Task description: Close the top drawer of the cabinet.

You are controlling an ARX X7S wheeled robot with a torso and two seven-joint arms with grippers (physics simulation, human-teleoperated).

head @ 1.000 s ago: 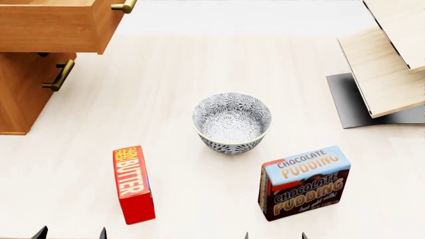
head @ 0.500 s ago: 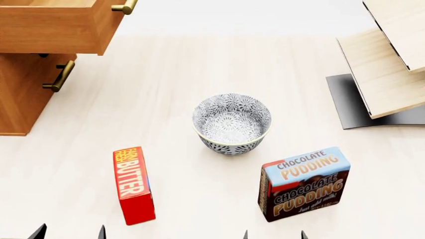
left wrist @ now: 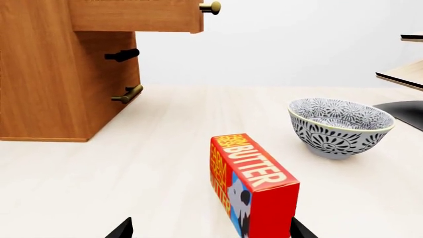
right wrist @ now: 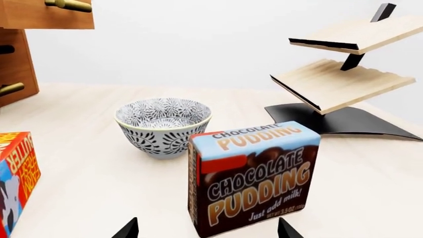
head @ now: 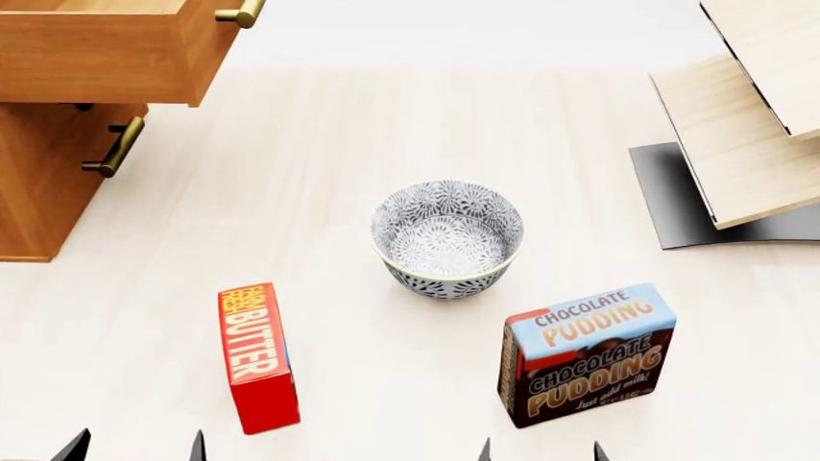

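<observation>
The top drawer (head: 103,58) stands pulled out of the reddish-brown cabinet (head: 45,182) at the far left, its brass handle (head: 241,13) facing the table. The left wrist view has the drawer (left wrist: 132,15) high above the cabinet's side (left wrist: 46,74). My left gripper (head: 136,449) is open at the near edge, far from the drawer, only its dark fingertips (left wrist: 122,230) showing. My right gripper (head: 542,451) is open too, just short of the pudding box. Neither holds anything.
A red butter box (head: 259,357) lies ahead of the left gripper. A patterned bowl (head: 447,236) sits mid-table, a chocolate pudding box (head: 587,351) ahead of the right gripper. A pale slanted rack (head: 743,125) on a dark base stands at the far right. A lower drawer handle (head: 115,146) juts out.
The right gripper's fingertips have shifted slightly to the right at the bottom of the head view. The drawer and the table objects have not moved.
</observation>
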